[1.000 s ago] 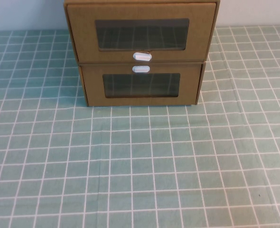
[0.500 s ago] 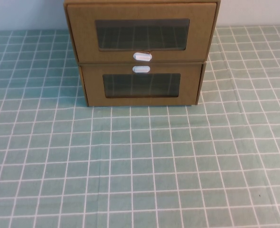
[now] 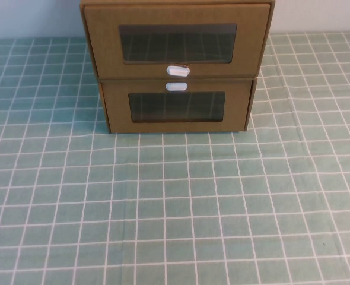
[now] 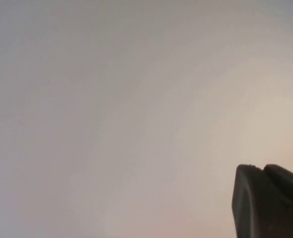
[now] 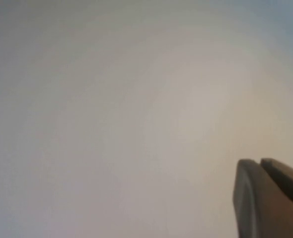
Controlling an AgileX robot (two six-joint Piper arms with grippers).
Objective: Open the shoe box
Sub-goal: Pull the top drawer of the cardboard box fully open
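Shoebox (image 3: 175, 65); left hand (image 4: 263, 173), right hand (image 5: 260, 166) off-table

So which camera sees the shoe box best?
The high view: the shoe box faces it, both white handles showing. The wrist views show none of it, just the left gripper and right gripper before blank background, outside the high view.

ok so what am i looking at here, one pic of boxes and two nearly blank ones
This is a two-armed robot. The boxes picture comes from a raised camera over a green checked cloth, where two closed shoe boxes sit stacked, upper box on lower box, each with a white tab. The blank ones come from wrist cameras: only a dark corner of the left hand and of the right hand shows. The right hand is shut and empty. Neither arm shows in the raised view.
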